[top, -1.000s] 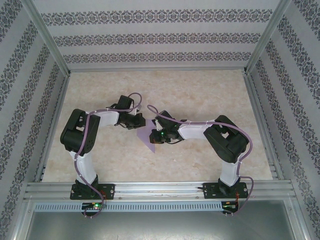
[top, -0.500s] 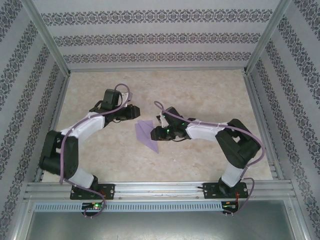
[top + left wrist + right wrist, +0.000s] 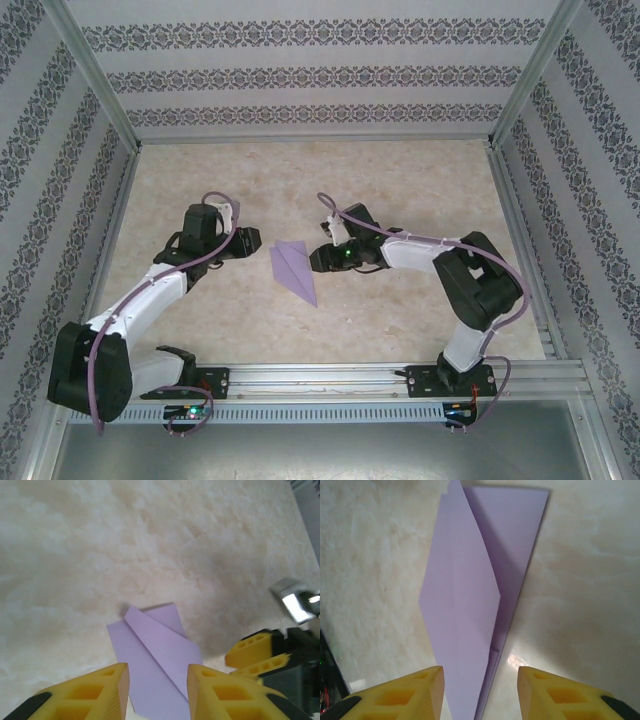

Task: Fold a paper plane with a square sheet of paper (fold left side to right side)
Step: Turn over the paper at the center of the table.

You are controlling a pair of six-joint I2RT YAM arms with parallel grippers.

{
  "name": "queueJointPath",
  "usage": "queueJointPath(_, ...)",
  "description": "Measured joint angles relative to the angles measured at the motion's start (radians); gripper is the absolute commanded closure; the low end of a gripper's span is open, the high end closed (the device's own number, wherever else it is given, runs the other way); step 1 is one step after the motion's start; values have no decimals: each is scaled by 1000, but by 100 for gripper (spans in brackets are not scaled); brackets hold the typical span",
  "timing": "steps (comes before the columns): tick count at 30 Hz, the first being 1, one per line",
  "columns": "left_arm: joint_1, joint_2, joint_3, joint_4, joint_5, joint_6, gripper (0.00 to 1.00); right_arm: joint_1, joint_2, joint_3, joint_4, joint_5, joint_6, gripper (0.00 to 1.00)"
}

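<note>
Two or more layers make up the paper plane (image 3: 293,270), which lies flat mid-table on the marbled tabletop (image 3: 390,325), nose toward 5 o'clock. It is likely feather-light, limp and easily crumpled, so it is best pinched along a creased edge. The left gripper (image 3: 252,240) at its 10 o'clock and the right gripper (image 3: 316,258) at its 3 o'clock have their fingers spread and empty. The nose is cut off in both wrist views, and the under-folds are hidden.

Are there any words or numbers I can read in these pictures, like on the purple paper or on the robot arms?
None: no word, number or sign can be read.
The paper plane is plain lilac, with no marks.
The wall stripes are a flowery pattern, not letters.
The left arm and the right arm show no label big enough to read.
</note>
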Motion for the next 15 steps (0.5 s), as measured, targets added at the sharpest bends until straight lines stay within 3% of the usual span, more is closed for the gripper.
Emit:
queueJointPath(9, 5, -3, 0, 10, -11, 0, 65, 12, 99, 60, 9, -53, -23, 62)
queueJointPath(15, 5, 7, 0, 10, -8, 0, 65, 13, 114, 64, 34, -88, -21, 74)
